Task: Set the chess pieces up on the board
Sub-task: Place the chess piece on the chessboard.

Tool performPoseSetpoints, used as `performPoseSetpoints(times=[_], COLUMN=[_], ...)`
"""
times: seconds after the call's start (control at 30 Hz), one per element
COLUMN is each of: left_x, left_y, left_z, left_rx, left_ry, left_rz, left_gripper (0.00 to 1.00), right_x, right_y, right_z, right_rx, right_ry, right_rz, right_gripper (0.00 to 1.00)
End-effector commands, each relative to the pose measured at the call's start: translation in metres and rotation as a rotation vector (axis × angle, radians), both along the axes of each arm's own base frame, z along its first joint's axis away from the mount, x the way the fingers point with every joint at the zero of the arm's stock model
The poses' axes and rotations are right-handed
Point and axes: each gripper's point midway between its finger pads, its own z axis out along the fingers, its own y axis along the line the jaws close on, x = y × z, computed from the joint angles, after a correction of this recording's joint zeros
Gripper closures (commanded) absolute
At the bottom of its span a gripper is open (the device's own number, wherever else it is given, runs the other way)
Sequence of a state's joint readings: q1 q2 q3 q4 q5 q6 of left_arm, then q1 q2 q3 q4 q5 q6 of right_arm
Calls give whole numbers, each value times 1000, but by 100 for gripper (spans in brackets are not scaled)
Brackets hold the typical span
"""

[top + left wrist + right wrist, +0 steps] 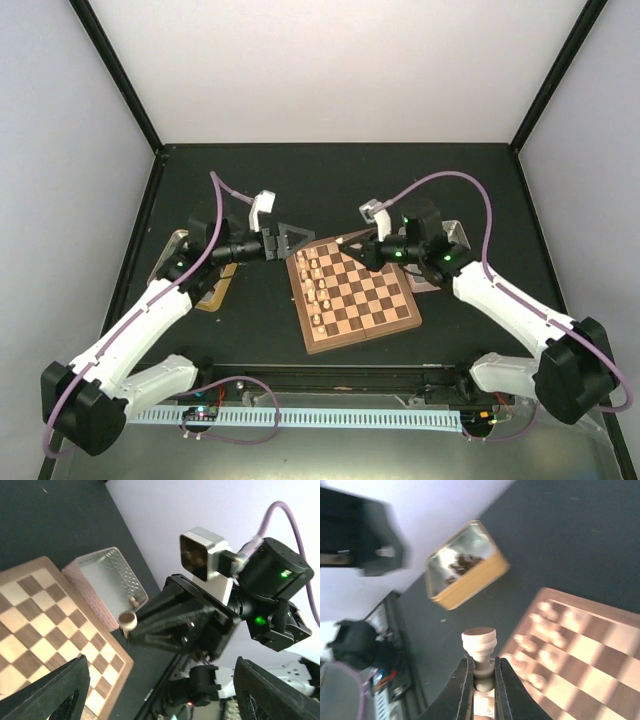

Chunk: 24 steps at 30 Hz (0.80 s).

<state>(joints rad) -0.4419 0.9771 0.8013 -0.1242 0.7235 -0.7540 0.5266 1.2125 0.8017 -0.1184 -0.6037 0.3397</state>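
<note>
Black surface (250, 320) carrying the board (370, 300), pale chess pieces (316, 282) ranked along its left side. Off its far-left corner, left claw (287, 238) apart and empty; right claw (481, 672) clamped on one pale piece (479, 641) over the far edge. Recommended: lower upright, clear of neighbours, releasing once seated.
</note>
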Motion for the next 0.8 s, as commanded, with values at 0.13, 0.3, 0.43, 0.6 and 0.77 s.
performPoseSetpoints(times=[0.13,0.3,0.43,0.6,0.77], left_x=[-17,-18,-18,-19,-21], left_y=[-21,-25,-26,-28,-30], left_z=[7,-1,-4,-10,-13], left_rx=[-81,-75,-75,-70,-64], left_ry=[97,138,152,173,178], left_rz=[-133,-146,-149,-165,-178], left_gripper=[30,47,56,75,83], right_x=[-56,-59,-60,-55,-45], right_y=[54,62,66,67,67], right_z=[60,62,62,62,67], right_rx=[64,15,2,-10,-1], right_ry=[-179,-196,-204,-205,-205], right_rz=[327,343,355,335,272], right_gripper=[98,98,98,98,97])
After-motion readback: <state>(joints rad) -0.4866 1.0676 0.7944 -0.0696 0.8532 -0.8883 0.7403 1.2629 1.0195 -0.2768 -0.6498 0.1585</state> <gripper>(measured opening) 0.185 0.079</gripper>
